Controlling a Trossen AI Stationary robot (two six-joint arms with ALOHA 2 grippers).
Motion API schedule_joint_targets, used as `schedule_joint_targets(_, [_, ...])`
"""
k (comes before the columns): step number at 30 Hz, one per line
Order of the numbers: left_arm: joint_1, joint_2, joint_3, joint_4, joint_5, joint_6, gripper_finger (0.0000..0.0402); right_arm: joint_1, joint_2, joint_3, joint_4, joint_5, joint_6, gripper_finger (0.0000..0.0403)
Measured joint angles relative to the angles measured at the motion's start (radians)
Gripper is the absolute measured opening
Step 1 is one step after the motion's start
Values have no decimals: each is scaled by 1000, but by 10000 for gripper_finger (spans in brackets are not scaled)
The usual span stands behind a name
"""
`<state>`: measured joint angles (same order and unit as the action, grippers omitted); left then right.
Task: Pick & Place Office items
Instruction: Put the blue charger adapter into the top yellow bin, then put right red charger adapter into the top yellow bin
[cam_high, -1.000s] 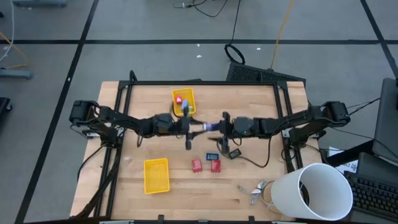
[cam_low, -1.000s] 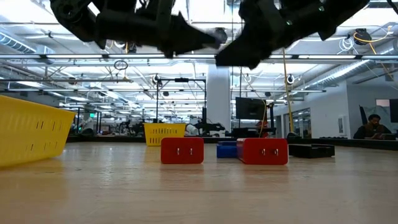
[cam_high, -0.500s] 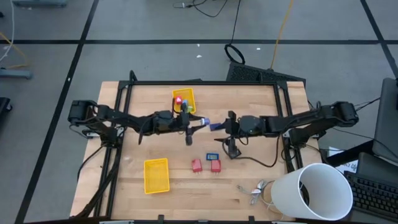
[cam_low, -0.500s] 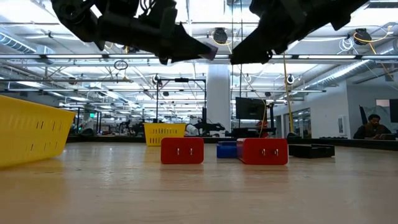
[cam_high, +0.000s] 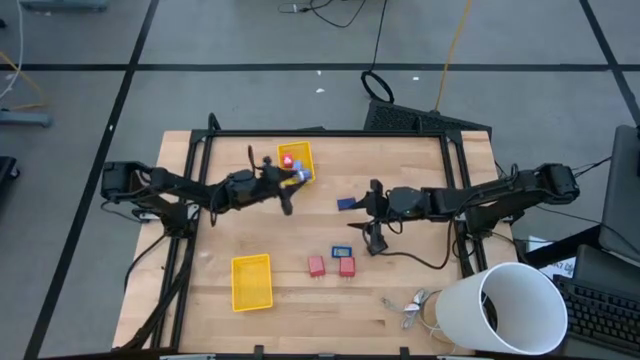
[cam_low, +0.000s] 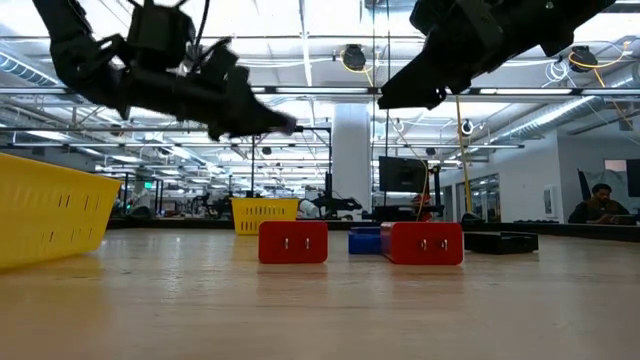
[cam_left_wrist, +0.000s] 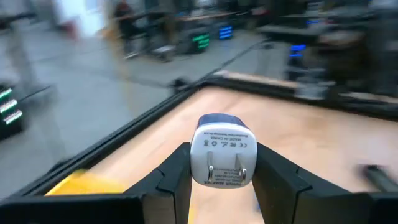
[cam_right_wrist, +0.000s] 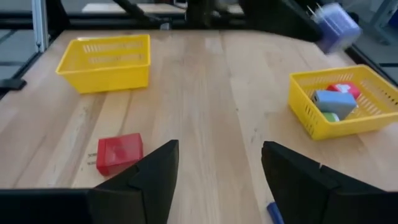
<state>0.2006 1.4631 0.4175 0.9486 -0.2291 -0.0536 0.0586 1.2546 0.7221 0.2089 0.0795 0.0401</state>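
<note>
My left gripper (cam_high: 292, 182) is shut on a pale lavender plug block (cam_left_wrist: 222, 154) and hovers at the near edge of the far yellow tray (cam_high: 281, 160). That tray holds red, blue-grey and green pieces (cam_right_wrist: 336, 99). My right gripper (cam_high: 366, 206) hangs open over the table's middle, touching nothing. A blue piece (cam_high: 345, 204) lies just beside it. Two red blocks (cam_high: 316, 266) (cam_high: 347, 266), a blue one (cam_high: 342, 251) and a black one (cam_high: 378, 245) rest flat on the wood. My left gripper pinches the plug block between its two fingers (cam_left_wrist: 177, 177), one on each side wall (cam_left_wrist: 198, 155). The face with the two metal prongs points back at the wrist camera. The block is lifted clear of the table, above the far tray's near edge.
A second yellow tray (cam_high: 252, 281) sits toward the near left. Silvery metal bits (cam_high: 412, 306) and a large white bucket (cam_high: 500, 312) stand at the near right corner. Black frame rails run along both sides. Bare wood lies between the trays.
The two grippers, which met over the table's middle around the lavender block, have drawn apart. My left gripper has carried the block toward the far left, up to the far tray. My right gripper has backed a little toward the right edge.
</note>
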Motion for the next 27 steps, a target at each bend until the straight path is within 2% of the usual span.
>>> schedule_joint_targets(4, [44, 1, -21, -98, -136, -113, 134, 0, 0, -1, 20, 1, -3, 218])
schedule_joint_targets(7, [73, 1, -21, -161, -186, -190, 141, 0, 0, -1, 28, 2, -6, 219])
schedule_joint_targets(17, [113, 1, -21, -247, -191, -302, 147, 0, 0, -1, 34, 2, -6, 216])
schedule_joint_targets(27, [113, 1, -21, -248, -190, -343, 197, 0, 0, -1, 34, 2, 0, 214])
